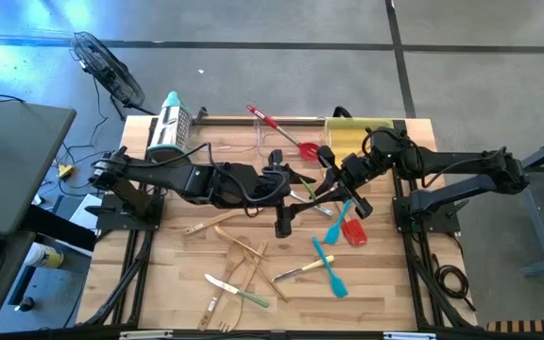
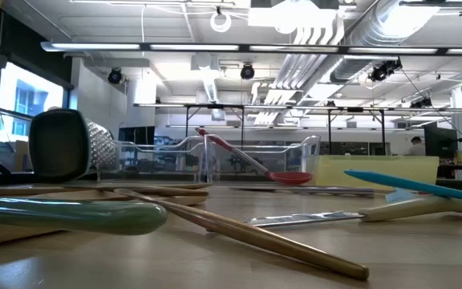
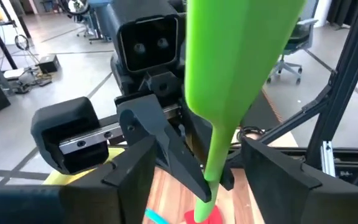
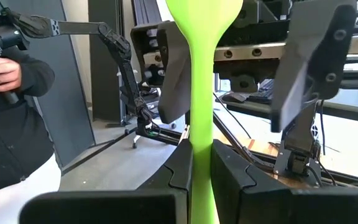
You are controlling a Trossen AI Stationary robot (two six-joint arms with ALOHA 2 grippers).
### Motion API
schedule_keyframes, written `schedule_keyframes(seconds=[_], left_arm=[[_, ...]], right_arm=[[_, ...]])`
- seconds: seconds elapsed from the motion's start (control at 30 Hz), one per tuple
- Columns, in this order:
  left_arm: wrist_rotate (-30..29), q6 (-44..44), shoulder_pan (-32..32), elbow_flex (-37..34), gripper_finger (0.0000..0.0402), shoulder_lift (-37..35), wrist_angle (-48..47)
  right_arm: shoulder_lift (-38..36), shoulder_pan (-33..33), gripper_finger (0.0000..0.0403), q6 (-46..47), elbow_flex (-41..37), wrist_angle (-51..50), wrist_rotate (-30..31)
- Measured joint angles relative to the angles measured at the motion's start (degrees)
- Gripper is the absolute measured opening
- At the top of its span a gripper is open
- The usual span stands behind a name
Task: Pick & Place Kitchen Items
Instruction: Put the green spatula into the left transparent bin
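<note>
A bright green spatula [image 4: 199, 74] hangs in the air over the middle of the table, between my two grippers. My right gripper [image 4: 199, 165], reaching in from the table's right side [image 1: 329, 179], is shut on it. My left gripper [image 3: 197, 152], coming from the left [image 1: 286, 181], faces it and is open. Its two fingers [image 4: 169, 68] stand on either side of the spatula's blade end [image 3: 241, 56]; the gap on one side is wide. Other utensils lie loose on the wooden table [image 1: 159, 264]. My right gripper pinches the green spatula's handle [image 4: 199, 146] between its two fingers, which come in about level from the table's right. The spatula sticks out ahead of the fingers, blade end toward my left gripper, lifted clear of the table.
Blue spatulas [image 1: 331, 269], a red one [image 1: 352, 232], wooden spoons and forks [image 1: 244, 253] and a small knife [image 1: 296, 272] are scattered over the near half. At the far edge stand a steel grater [image 1: 168, 125], a clear tray [image 1: 274, 142] with a red spoon leaning on it, and a yellow tray [image 1: 362, 127].
</note>
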Motion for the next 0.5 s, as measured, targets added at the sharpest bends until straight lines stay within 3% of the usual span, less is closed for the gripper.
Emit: schedule_keyframes(seconds=[0.17, 0.37, 0.5], left_arm=[[-0.13, 2.61, 0.0, 0.0, 0.0154, 0.0, 0.02], [0.2, 5.73, -0.04, 0.0, 0.0027, 0.0, -0.34], [0.96, 6.12, -0.04, 0.0, 0.0021, 0.0, -1.0]], right_arm=[[0.0, 0.0, 0.0024, -0.06, 0.0, -0.15, 0.0], [0.02, -0.07, 0.0024, -0.62, 0.0, -0.54, 0.3], [0.0, 0.0, 0.0032, -0.39, 0.02, -2.46, 1.5]])
